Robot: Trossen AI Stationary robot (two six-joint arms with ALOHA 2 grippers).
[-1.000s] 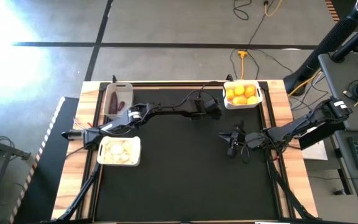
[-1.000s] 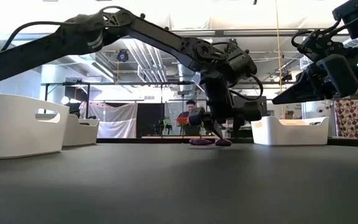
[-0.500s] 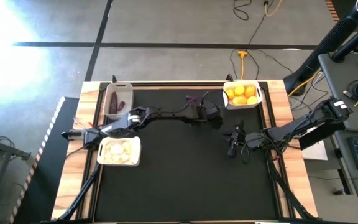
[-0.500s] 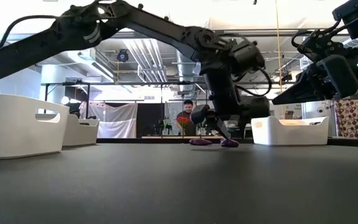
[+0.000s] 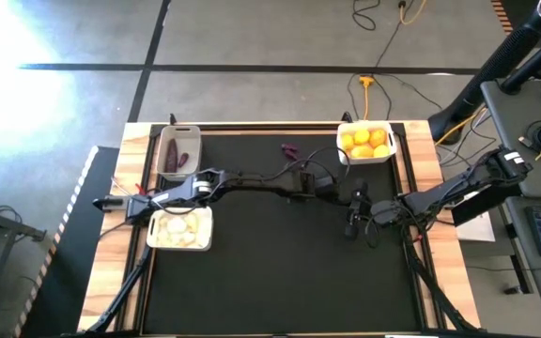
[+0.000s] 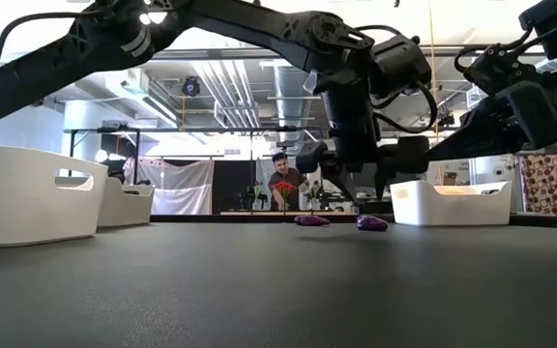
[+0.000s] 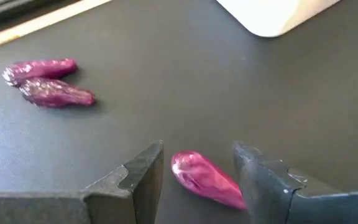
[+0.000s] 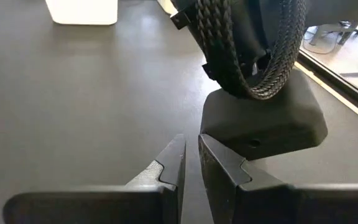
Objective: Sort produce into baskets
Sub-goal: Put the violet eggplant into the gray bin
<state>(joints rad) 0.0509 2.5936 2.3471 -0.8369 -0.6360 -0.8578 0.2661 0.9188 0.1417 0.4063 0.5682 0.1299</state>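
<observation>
Three small purple eggplant pieces lie on the black mat. Two of them lie together near the far edge. The third lies apart, and my left gripper stands open over it, a finger on either side. My right gripper waits shut just to the right. The grey basket holds eggplant pieces, the white basket whitish bulbs, and the far-right white basket yellow and orange citrus. My left gripper slants down from the table's left over the single eggplant piece, whose end runs in beside one finger. I cannot tell whether that finger touches it. The piece lies flat on the mat.
The citrus basket's corner stands just beyond the left gripper. The left arm's wrist and braided cable hang right in front of my right gripper. Wooden table borders frame the mat, whose near half is bare.
My left gripper has gone toward the table's right edge and somewhat toward the near edge, rising a little. The single eggplant piece has slid along the mat with it, away from the other two, which have stayed where they were.
</observation>
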